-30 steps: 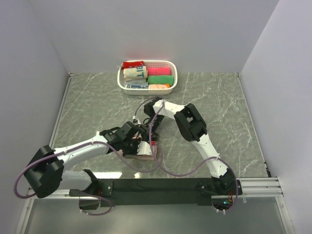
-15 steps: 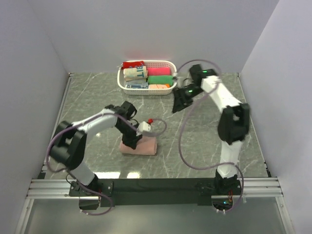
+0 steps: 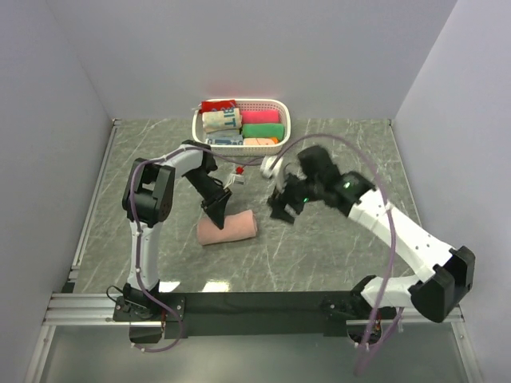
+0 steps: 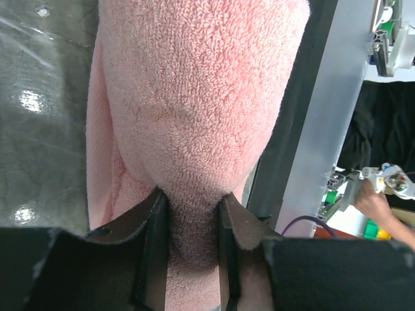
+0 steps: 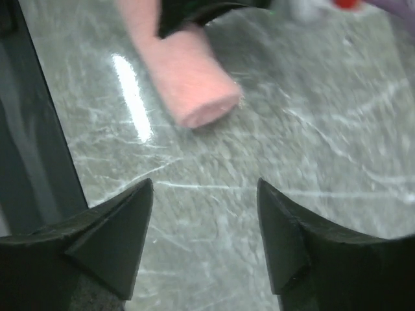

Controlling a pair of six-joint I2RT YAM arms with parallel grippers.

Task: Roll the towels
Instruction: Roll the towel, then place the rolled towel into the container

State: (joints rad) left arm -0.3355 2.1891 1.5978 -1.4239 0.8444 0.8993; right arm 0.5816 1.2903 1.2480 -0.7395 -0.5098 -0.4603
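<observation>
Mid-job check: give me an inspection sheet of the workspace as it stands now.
Surface: grey marbled table top, glare spots near the front.
Job's things: pink towel rolled up, lying on the table.
Clutter: white basket at the back, holding rolled cloths.
Hands: left hand shut, pinching the towel; right hand open, empty, beside the towel.
Cables: purple cables along both arms, apart from the towel.
Surroundings: white walls; black rail at the near edge.

1 rolled pink towel (image 3: 227, 227), 1 white basket (image 3: 285, 120), perhaps 6 cloth bundles (image 3: 262, 130) inside.
</observation>
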